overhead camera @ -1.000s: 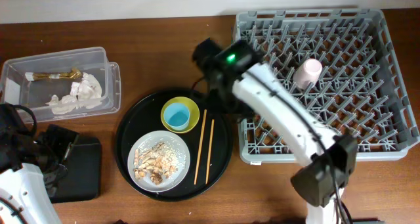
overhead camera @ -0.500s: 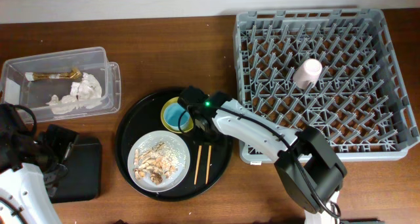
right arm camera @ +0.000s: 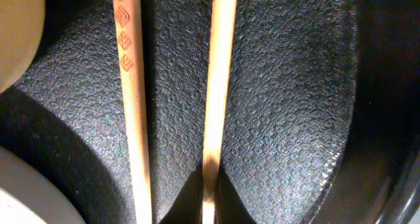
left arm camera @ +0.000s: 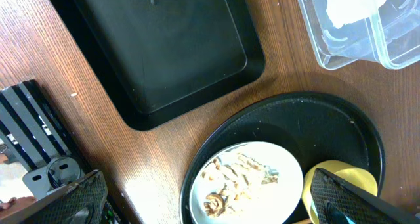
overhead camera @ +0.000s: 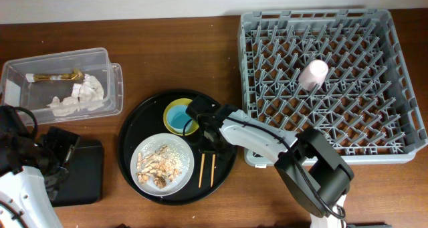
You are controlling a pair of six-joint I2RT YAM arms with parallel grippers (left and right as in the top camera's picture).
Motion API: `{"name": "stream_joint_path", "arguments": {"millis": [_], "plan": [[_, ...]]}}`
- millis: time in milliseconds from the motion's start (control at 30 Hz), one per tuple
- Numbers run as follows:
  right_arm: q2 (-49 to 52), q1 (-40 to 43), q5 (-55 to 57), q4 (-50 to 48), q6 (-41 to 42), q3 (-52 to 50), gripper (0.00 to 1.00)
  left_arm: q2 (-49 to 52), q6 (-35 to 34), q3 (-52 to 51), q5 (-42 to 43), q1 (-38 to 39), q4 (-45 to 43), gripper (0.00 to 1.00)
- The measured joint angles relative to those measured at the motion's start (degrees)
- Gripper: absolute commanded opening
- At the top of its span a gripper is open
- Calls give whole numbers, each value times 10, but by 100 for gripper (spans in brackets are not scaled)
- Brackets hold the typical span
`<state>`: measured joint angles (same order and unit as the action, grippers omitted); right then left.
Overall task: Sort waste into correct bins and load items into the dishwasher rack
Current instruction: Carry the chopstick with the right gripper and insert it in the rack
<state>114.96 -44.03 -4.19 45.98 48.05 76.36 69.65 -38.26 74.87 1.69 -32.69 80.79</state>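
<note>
Two wooden chopsticks (overhead camera: 207,166) lie side by side on the round black tray (overhead camera: 134,131). My right gripper (overhead camera: 208,140) is down on them, shut on the right-hand chopstick (right arm camera: 218,86); the left chopstick (right arm camera: 131,106) lies free beside it. The white plate (overhead camera: 162,162) holds food scraps (overhead camera: 159,164). A light-blue cup (overhead camera: 178,119) sits inside the yellow bowl (overhead camera: 192,107). The pink cup (overhead camera: 313,74) rests in the grey rack (overhead camera: 394,87). My left gripper (left arm camera: 210,201) hangs open above the shallow black tray, holding nothing.
The clear tub (overhead camera: 100,57) at the far left holds white napkins (overhead camera: 77,97) and a brown wrapper (overhead camera: 53,76). The shallow black tray (overhead camera: 87,171) lies near the front left, partly under my left arm. The rack's near-left corner stands close to the round tray.
My right arm swung from the rack's left edge down onto the round tray, and its jaws closed on the right-hand chopstick. The left arm stayed still.
</note>
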Motion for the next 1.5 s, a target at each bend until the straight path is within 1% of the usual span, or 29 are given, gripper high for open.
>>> {"name": "stream_joint_path", "arguments": {"millis": [67,133,167,233,267,300,333,433,600,633,700,733,767,800,867,933,967,1000,1033,1067,1133,1200,1233,1267,1300,1333,1367,1400,1500], "plan": [[-1,2,0,11,-2,2,4,0,0,0,0,0,0,99],[-13,29,-8,103,-48,58,4,0,0,0,0,0,-1,99],[-32,49,-7,113,-69,91,4,0,0,0,0,0,0,99],[-64,94,-13,190,-144,192,4,0,0,0,0,0,0,99],[-80,116,-13,204,-177,240,4,0,0,0,0,0,0,99],[-99,153,-14,224,-247,294,4,0,0,0,0,0,0,99],[-104,175,-11,224,-290,311,4,0,0,0,0,0,0,99],[-100,239,38,210,-339,311,4,0,0,0,0,0,0,99],[-89,344,68,59,-352,262,4,0,0,0,0,0,0,99],[-80,353,68,44,-357,254,4,0,0,0,0,0,0,99],[-54,355,43,12,-406,253,6,0,0,0,0,0,0,99],[-34,355,23,4,-428,253,21,0,0,0,0,0,0,99],[-22,355,15,3,-438,253,60,0,0,0,0,0,0,99],[-16,355,4,3,-445,250,70,0,0,0,0,0,0,99],[-16,355,-4,18,-449,250,77,0,0,0,0,0,0,99],[-16,355,-9,53,-450,250,77,0,0,0,0,0,0,99],[-16,355,-12,73,-449,249,81,0,0,0,0,0,0,99],[-16,355,-26,111,-447,248,91,0,0,0,0,0,0,99],[-17,355,-37,127,-446,248,94,0,0,0,0,0,0,99],[-32,355,-68,178,-443,245,96,0,0,0,0,0,-1,99],[-96,355,-90,246,-432,244,96,0,0,0,0,0,0,99],[-182,355,-99,272,-422,244,95,0,0,0,0,0,-2,99],[-214,355,-102,269,-414,244,82,0,0,0,0,0,-1,99],[-229,355,-104,268,-403,244,73,0,0,0,0,0,-2,99],[-227,355,-103,249,-387,244,61,0,0,0,0,0,-1,99],[-219,355,-103,229,-369,244,45,0,0,0,0,0,-2,99],[-200,355,-103,206,-348,244,36,0,0,0,0,0,0,99],[-156,353,-103,176,-323,244,35,0,0,0,0,0,0,99],[-54,338,-103,103,-311,243,35,0,0,0,0,0,0,99]]}}
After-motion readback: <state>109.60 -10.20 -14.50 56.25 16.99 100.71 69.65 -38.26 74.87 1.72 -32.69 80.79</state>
